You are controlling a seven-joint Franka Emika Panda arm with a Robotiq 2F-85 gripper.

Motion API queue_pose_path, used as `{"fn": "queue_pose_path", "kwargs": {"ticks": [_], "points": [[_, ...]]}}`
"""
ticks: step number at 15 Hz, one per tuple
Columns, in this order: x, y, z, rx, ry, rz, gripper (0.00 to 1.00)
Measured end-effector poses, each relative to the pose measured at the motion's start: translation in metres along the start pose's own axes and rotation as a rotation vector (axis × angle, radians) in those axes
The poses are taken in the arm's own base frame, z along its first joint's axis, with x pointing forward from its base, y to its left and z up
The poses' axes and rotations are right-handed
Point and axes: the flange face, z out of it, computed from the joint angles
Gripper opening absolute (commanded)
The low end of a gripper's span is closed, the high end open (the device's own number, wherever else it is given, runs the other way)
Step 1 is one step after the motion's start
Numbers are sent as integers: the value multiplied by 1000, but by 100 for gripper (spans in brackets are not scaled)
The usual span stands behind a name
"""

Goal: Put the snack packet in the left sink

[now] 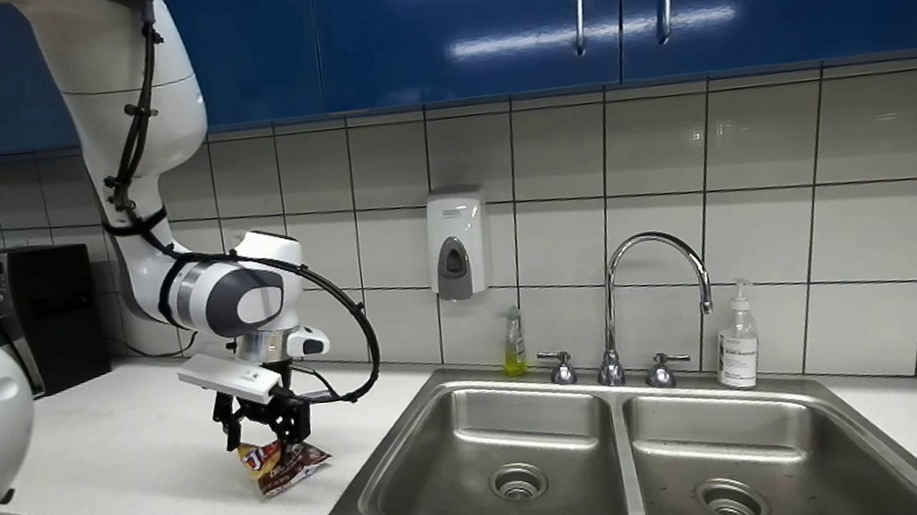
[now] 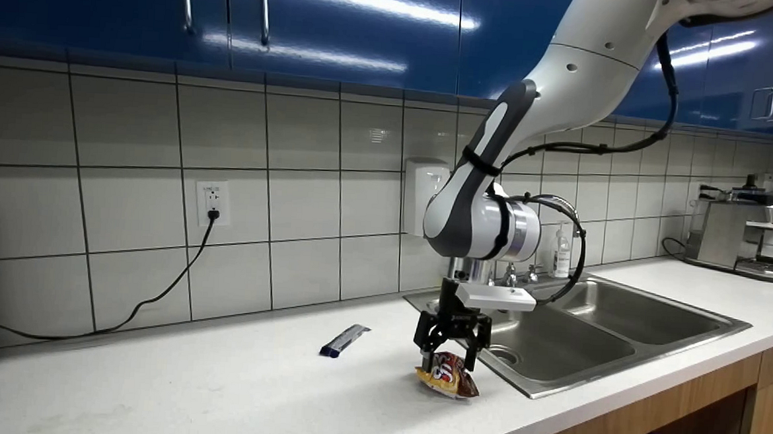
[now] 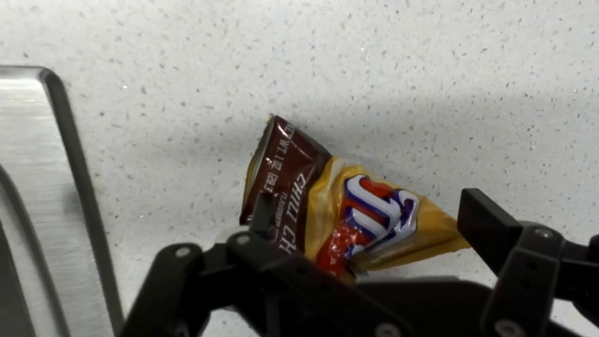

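Observation:
The snack packet (image 1: pixel 296 467) is a crumpled yellow and dark brown bag with a red, white and blue logo. It lies on the white counter beside the sink in both exterior views (image 2: pixel 451 378). In the wrist view the packet (image 3: pixel 323 206) sits between the fingers. My gripper (image 1: pixel 265 443) is open and low over the packet, pointing down, with its fingers (image 2: pixel 449 362) at either side. In the wrist view the gripper (image 3: pixel 374 220) is wide apart, and one finger covers part of the brown end. The left sink (image 1: pixel 454 503) is a steel basin with a round drain, also in an exterior view (image 2: pixel 565 349).
The sink's raised steel edge (image 3: pixel 51 154) is close to the packet. The right basin (image 1: pixel 708 437), faucet (image 1: pixel 608 300) and soap bottles (image 1: pixel 737 346) are farther along. A thin dark stick (image 2: pixel 344 340) lies on the counter. A black machine (image 1: pixel 46 317) stands at the back.

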Motion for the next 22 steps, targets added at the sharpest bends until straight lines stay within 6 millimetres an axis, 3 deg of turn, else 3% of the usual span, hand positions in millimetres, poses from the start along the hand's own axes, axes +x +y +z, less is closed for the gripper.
{"fn": "queue_pose_path", "kwargs": {"ticks": [14, 15, 17, 22], "points": [[17, 2, 5, 8, 8, 9, 100], [18, 3, 6, 9, 7, 11, 75], [20, 5, 6, 10, 8, 16, 67], [24, 9, 6, 12, 13, 23, 27]]}}
